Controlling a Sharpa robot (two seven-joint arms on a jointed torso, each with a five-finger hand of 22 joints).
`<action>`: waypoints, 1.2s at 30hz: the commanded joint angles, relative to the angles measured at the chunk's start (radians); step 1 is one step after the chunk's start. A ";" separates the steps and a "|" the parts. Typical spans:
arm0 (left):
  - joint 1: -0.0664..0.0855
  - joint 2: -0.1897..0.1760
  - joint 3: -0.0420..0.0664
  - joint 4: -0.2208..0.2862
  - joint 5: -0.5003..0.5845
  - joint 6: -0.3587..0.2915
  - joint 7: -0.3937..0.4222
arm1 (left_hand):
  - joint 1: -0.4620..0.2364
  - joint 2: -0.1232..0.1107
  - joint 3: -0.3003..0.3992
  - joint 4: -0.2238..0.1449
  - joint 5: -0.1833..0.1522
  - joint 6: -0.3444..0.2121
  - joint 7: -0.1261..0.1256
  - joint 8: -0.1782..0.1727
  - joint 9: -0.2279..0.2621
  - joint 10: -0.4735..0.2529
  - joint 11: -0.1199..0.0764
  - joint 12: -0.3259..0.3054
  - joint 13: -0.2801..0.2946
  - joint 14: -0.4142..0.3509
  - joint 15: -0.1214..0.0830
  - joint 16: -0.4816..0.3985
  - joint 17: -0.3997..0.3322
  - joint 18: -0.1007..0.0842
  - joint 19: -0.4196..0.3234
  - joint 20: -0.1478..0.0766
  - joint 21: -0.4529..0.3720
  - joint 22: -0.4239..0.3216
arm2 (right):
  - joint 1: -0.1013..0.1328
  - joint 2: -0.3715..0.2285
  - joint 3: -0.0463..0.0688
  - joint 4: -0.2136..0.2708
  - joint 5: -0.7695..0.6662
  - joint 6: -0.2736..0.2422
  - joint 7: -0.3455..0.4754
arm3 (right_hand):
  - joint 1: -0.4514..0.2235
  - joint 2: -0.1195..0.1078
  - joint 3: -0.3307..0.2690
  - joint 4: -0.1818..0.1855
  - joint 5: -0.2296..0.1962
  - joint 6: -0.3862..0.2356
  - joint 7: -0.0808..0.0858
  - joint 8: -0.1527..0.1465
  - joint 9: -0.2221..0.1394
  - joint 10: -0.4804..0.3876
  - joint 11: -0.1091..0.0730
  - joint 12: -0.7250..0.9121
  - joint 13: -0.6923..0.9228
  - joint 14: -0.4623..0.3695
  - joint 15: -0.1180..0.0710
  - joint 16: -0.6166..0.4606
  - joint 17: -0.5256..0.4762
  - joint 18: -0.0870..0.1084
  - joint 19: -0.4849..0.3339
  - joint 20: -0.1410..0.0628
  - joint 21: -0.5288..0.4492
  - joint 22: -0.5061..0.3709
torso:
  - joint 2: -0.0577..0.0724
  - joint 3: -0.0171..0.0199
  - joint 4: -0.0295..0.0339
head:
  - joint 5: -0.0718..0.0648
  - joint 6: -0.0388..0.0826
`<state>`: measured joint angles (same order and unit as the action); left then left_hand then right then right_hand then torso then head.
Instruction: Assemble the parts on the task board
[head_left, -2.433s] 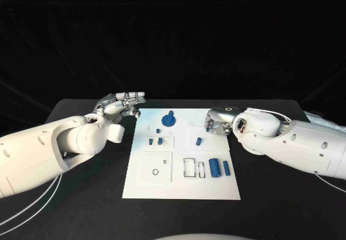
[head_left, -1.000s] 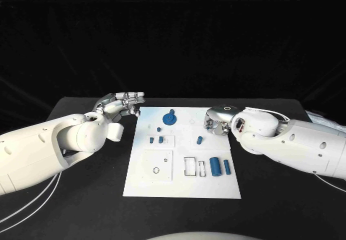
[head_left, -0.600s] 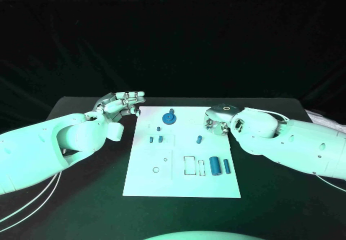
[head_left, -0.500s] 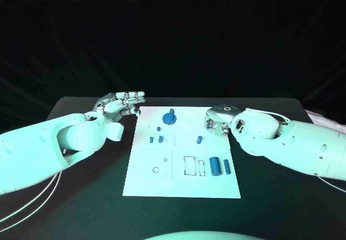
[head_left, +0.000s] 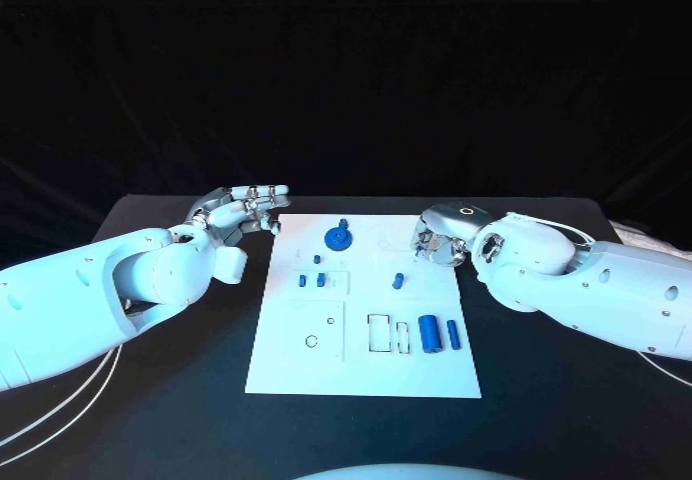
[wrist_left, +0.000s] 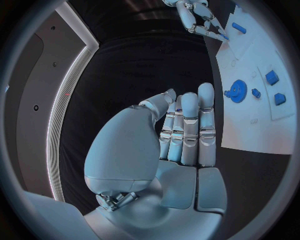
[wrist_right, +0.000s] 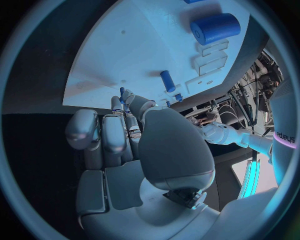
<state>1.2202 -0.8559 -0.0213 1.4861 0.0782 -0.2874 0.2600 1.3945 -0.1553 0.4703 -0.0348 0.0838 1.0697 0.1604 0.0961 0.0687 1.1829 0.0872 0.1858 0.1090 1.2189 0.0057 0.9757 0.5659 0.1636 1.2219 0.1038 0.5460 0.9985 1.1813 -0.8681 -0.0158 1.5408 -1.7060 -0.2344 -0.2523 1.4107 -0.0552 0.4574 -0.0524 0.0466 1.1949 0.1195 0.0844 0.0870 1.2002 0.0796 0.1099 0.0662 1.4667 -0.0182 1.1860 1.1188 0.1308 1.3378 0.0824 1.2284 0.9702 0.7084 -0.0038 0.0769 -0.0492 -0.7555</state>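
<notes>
The task board (head_left: 361, 345) was seen lying flat in the middle of the black table (head_left: 577, 400), between the two arms. On its far part a round blue gear (head_left: 338, 238) was found, with a small blue peg (head_left: 343, 223) just beyond it. Nearer the middle, two small blue blocks (head_left: 310, 281) were placed side by side, and a short blue pin (head_left: 398, 281) was set apart from them towards the right. On the near right part a thick blue cylinder (head_left: 428, 333) and a thinner blue rod (head_left: 451, 335) were laid side by side, just beside two outlined slots.

The left hand (head_left: 242, 210) was held above the table at the board's far left corner; its fingers (wrist_left: 187, 125) were stretched out and pressed together, and nothing was gripped. The right hand (head_left: 440, 240) was held over the board's far right edge with its fingers (wrist_right: 103, 132) curled inward close together; whether anything was pinched in them could not be told.
</notes>
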 joint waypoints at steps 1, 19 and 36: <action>0.000 0.001 0.001 0.000 -0.004 0.017 0.000 | -0.003 0.010 -0.005 -0.001 0.000 -0.006 0.001 0.001 -0.001 -0.008 0.000 0.007 0.001 -0.007 -0.003 -0.004 -0.002 0.018 -0.007 -0.002 -0.006 -0.001 | 0.003 -0.009 0.003 0.024 0.049 -0.030 -0.004 | -0.002 0.004 0.008 0.000 0.003 -0.004 0.005 -0.001 0.001 0.027 -0.020 -0.005 0.001 0.039 -0.005 0.006 0.000 -0.020 0.008 -0.001 0.005 0.002 | 0.000 -0.0001 0.0000 | 0.002 0.001; 0.000 0.010 0.001 0.004 -0.004 0.015 -0.001 | -0.003 0.012 -0.006 -0.001 0.000 -0.007 0.001 0.000 -0.001 -0.011 0.000 0.008 0.001 -0.008 -0.002 -0.005 -0.003 0.018 -0.007 -0.002 -0.007 -0.003 | -0.019 0.053 -0.002 0.174 0.086 -0.168 0.089 | 0.003 -0.002 0.036 -0.021 0.012 -0.007 0.011 -0.007 0.002 0.029 -0.016 -0.015 0.002 0.037 -0.004 0.013 0.004 -0.021 0.008 -0.001 0.014 0.011 | 0.000 -0.0034 0.0005 | 0.059 0.000; 0.001 0.024 0.001 0.008 -0.004 -0.004 0.016 | -0.005 0.016 -0.007 0.000 0.000 -0.007 0.002 0.001 -0.001 -0.011 0.000 0.012 0.002 -0.009 -0.002 -0.004 -0.005 0.018 -0.008 -0.001 -0.009 -0.004 | -0.116 0.186 -0.014 0.113 0.043 -0.013 0.090 | -0.009 -0.005 0.048 -0.025 0.029 -0.009 0.013 -0.011 0.002 0.027 -0.013 -0.023 0.002 0.037 -0.001 0.020 0.009 -0.021 0.007 0.001 0.020 0.017 | 0.003 -0.0009 -0.0004 | 0.099 -0.020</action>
<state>1.2204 -0.8349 -0.0212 1.4920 0.0773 -0.2896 0.2583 1.3906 -0.1513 0.4691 -0.0360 0.0838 1.0697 0.1603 0.0961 0.0688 1.1756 0.0873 0.1942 0.1103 1.2154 0.0022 0.9757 0.5619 0.1633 1.2219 0.1038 0.5422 0.9951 1.0693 -0.6871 -0.0291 1.6572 -1.6369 -0.2923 -0.1713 1.4105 -0.0557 0.4987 -0.0773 0.0719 1.1860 0.1281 0.0767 0.0879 1.2037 0.0831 0.0866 0.0666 1.4667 -0.0181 1.1995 1.1265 0.1202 1.3376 0.0824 1.2437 0.9863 0.7105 -0.0054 0.0778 0.0448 -0.7722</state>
